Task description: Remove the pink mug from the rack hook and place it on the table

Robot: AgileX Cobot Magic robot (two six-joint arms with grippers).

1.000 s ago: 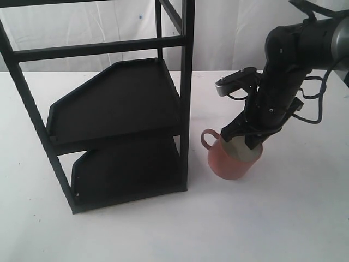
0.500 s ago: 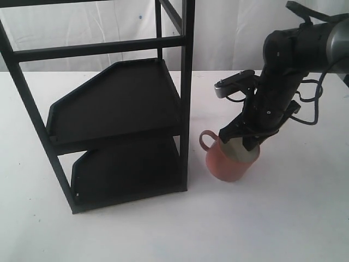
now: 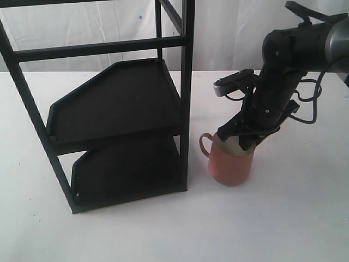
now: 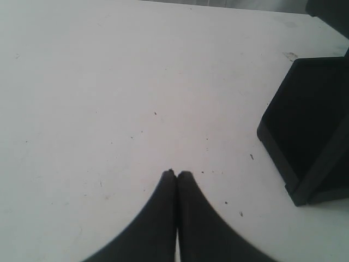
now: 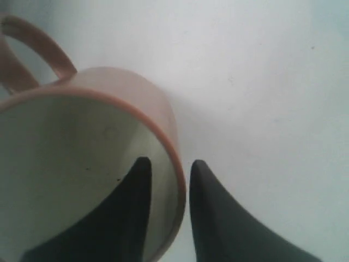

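Dusty pink ceramic mug upright on white tabletop, centre-right of exterior frame, just right of tall black frame rack; right gripper straddles its rim wall; left gripper closed, empty

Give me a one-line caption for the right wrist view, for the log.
Right gripper straddles the wall of the dusty pink ceramic mug, one finger inside, above the white tabletop.

No legible text, labels, brand marks, numbers or signs appear on any surface in view.
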